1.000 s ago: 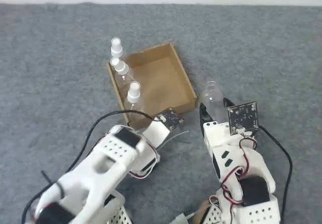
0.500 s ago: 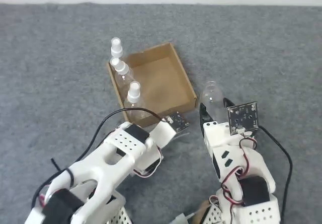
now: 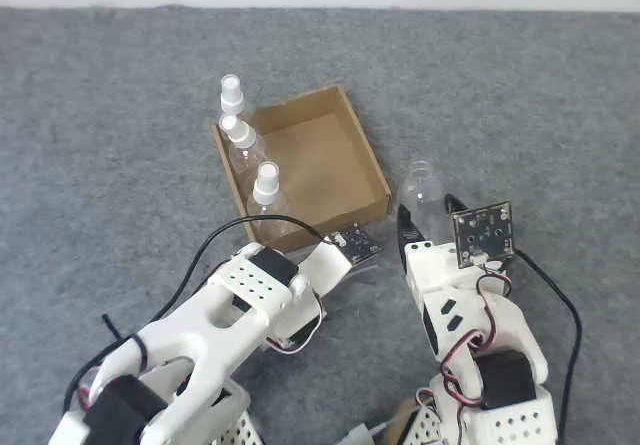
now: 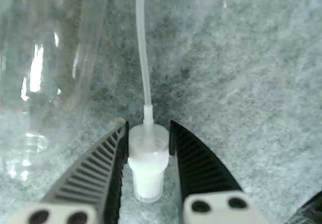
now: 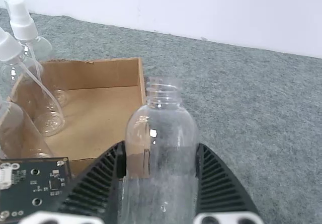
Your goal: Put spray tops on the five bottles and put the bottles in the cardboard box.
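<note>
My right gripper (image 5: 160, 149) is shut on an upright clear bottle (image 5: 161, 118) with no top, just right of the cardboard box (image 3: 371, 161); the high view shows that bottle (image 3: 420, 187) by the box's right wall. Three bottles with white spray tops (image 3: 241, 133) stand along the box's left side. My left gripper (image 4: 147, 128) is low over the carpet near the box's front corner, shut on a white spray top (image 4: 147, 158) whose thin tube (image 4: 142, 58) points away. Another clear bottle (image 4: 40, 83) sits beside that spray top.
Grey carpet (image 3: 520, 105) covers the table, with open room to the right and behind the box. The left arm's wrist board (image 3: 350, 242) hangs close to the box's front wall. A pale wall (image 5: 201, 7) runs along the far edge.
My left arm has swung forward and to the right, bringing its wrist toward the box's front right corner. The right arm and its bottle have kept still.
</note>
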Available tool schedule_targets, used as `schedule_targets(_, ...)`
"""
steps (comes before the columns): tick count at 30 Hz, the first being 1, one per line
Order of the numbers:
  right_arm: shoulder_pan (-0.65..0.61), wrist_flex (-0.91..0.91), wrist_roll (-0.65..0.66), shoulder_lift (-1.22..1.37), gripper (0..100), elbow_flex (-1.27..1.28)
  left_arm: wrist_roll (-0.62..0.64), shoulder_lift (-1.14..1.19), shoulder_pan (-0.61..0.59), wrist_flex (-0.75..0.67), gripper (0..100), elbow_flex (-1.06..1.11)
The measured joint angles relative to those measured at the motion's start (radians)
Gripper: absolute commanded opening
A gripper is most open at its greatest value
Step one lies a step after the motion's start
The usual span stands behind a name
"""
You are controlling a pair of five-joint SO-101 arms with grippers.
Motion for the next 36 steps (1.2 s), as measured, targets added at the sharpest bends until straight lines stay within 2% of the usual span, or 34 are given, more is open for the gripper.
schedule_targets(5,0.037,-0.002,0.0,0.0,4.4,0.0,0.0,-0.049,0.0,0.0,1,0.003)
schedule_targets(14,0.043,-0.015,0.0,0.0,4.4,0.0,0.0,-0.334,0.0,0.0,1,0.101)
schedule_targets(20,0.043,-0.028,0.0,0.0,4.4,0.026,0.0,-0.503,-0.054,0.0,1,0.146)
schedule_targets(25,0.046,-0.066,-0.003,0.002,4.4,0.049,-0.002,-0.666,-0.052,0.005,1,0.192)
schedule_targets(36,0.044,-0.071,-0.003,0.002,4.4,0.049,0.043,-1.016,-0.161,0.091,1,0.201)
